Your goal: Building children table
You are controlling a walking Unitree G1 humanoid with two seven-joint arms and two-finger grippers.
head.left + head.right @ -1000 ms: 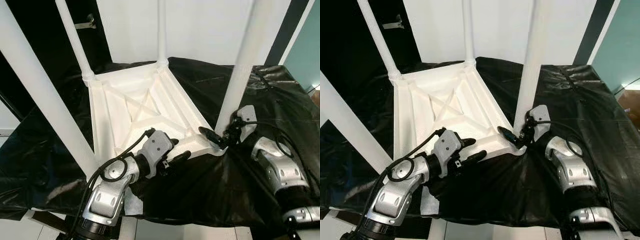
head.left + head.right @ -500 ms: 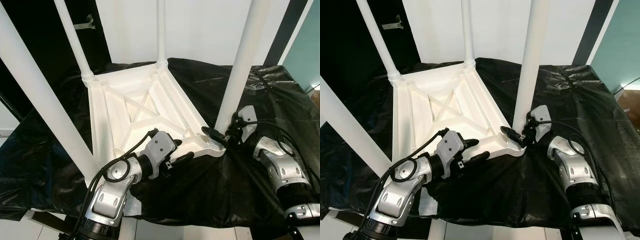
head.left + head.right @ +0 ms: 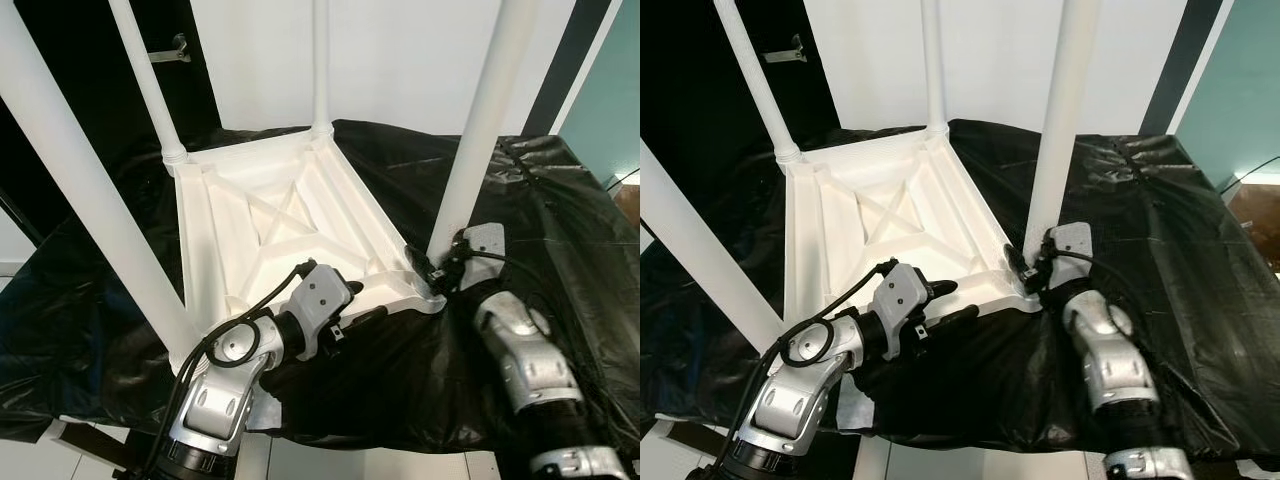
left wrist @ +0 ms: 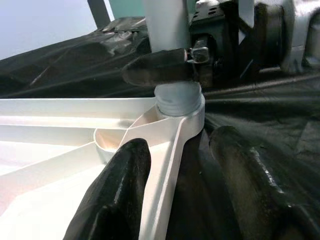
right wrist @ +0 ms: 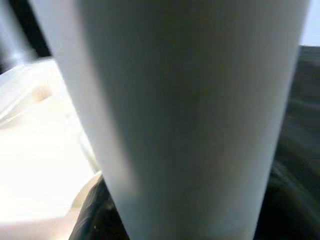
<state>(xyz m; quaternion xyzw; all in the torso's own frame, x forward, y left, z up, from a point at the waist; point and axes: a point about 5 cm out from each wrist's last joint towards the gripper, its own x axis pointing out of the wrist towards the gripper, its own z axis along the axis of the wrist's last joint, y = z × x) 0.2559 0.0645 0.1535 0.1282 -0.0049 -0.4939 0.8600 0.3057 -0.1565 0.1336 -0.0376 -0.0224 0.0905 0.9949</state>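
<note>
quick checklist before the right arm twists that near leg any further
1. Right gripper around the base of the near right leg: ok, fingers on both sides.
2. Left gripper steadying the tabletop: ok, its fingers straddle the near edge rib.
3. Leg seated in its corner socket: ok, upright in the collar.
4. Leg fully tightened: cannot tell.
5. Other three legs standing: ok.
6. Black sheet free of the socket: ok.

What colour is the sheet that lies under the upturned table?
The sheet is glossy black; the right eye view shows it best, under the white table.
</note>
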